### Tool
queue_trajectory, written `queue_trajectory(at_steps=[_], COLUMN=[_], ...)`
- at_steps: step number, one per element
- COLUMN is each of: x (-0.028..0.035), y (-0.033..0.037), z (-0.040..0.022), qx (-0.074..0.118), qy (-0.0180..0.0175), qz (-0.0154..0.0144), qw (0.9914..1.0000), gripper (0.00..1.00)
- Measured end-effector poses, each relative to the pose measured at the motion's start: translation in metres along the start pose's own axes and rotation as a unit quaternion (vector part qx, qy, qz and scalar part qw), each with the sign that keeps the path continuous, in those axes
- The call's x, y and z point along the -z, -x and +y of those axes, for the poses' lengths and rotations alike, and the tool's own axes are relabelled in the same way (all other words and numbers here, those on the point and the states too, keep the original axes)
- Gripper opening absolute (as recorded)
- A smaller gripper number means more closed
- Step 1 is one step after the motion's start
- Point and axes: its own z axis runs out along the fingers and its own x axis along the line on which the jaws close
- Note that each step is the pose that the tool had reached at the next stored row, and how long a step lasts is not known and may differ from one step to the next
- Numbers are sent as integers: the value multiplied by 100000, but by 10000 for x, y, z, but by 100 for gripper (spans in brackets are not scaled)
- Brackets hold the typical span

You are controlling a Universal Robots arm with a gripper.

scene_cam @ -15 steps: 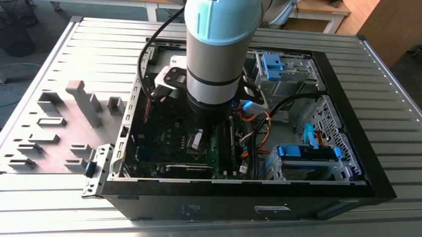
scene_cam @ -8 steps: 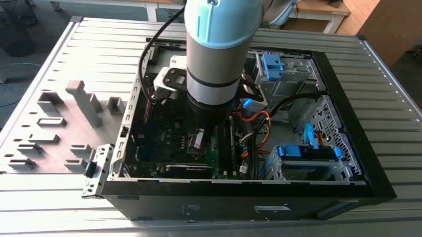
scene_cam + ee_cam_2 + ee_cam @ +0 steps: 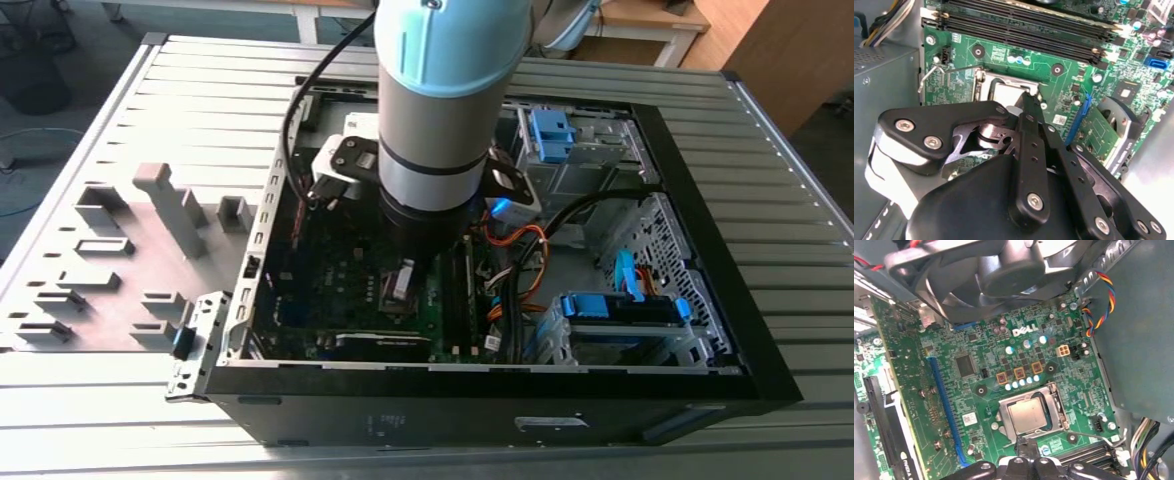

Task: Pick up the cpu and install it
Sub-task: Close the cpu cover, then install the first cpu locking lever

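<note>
The cpu [image 3: 1027, 414] sat flat in the socket frame [image 3: 1030, 412] on the motherboard [image 3: 1004, 390], silver top facing up, so placement looked done and seating was the step in hand. The gripper [image 3: 1026, 102] hung just beside the socket's edge, on the side toward the memory slots [image 3: 1024, 22], apart from the chip as far as could be told. The fingers [image 3: 1030, 130] looked pressed together with nothing pinched between them.

The retention lever [image 3: 929, 75] stood raised off the board and the frame did not look clamped down; judged from that, the install still called for the latch to be closed.

Room was tight. The arm [image 3: 434, 110] reached deep into the PC case [image 3: 694, 230]. The fan [image 3: 984, 275] overhung one side of the socket, the grey metal box [image 3: 884, 90] walled the lever side, and the wire bundle [image 3: 514, 260] ran near the drive cage [image 3: 621, 320]. The clearest way out was straight up.
</note>
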Motion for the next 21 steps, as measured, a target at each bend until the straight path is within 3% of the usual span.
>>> queue_trajectory(at_steps=[7, 21], x=[-10, -11], y=[120, 127], z=[31, 34], qx=[-8, -8], qy=[0, 0], qz=[3, 0], qw=[100000, 100000], gripper=[11, 11])
